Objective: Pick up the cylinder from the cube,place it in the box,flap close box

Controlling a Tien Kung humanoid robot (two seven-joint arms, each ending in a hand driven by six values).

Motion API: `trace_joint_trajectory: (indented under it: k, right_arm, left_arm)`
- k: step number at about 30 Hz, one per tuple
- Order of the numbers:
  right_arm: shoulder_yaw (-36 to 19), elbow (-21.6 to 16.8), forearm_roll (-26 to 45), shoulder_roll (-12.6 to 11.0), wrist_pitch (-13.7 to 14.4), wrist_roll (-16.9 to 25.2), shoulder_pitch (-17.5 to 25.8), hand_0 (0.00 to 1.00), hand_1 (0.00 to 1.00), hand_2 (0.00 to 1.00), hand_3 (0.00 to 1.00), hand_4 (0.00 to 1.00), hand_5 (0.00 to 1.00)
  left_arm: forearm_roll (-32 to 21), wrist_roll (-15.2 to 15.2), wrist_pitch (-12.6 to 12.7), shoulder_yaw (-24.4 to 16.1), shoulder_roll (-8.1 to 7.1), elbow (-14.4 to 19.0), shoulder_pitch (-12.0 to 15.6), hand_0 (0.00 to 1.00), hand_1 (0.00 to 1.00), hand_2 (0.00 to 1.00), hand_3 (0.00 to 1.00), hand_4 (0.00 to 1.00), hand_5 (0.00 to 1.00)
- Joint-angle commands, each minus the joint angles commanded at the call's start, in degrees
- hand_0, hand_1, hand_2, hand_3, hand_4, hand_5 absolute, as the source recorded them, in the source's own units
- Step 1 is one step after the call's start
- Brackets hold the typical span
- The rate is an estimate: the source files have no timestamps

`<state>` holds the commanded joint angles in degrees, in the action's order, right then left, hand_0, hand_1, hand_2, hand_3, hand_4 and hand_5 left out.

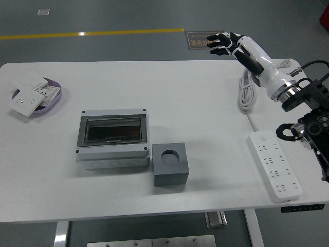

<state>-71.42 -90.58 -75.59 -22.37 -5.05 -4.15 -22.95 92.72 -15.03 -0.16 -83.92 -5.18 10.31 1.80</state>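
A grey cube (171, 164) with an empty round hole in its top sits near the table's front middle. No cylinder shows. The grey box (112, 137) with a dark see-through flap lies just left of the cube, its flap down. My right hand (222, 42) is raised high over the table's far right edge, fingers spread and empty, far from cube and box. My left arm is out of view.
A white power strip (274, 164) lies at the right, with a coiled white cable (246, 92) behind it. A purple tray (53, 95) with white wall sockets (26, 101) sits at the far left.
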Motion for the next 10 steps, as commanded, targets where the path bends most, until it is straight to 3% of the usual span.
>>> trace_joint_trajectory:
  k: [10]
  right_arm:
    - [0.44, -0.32, 0.21, 0.32, 0.23, -0.43, -0.05, 0.811, 0.728, 0.754, 0.779, 0.998, 0.998]
  left_arm:
    - [0.19, -0.03, 0.0, -0.17, -0.06, 0.0, -0.06, 0.604, 0.6, 0.585, 0.567, 0.608, 0.186]
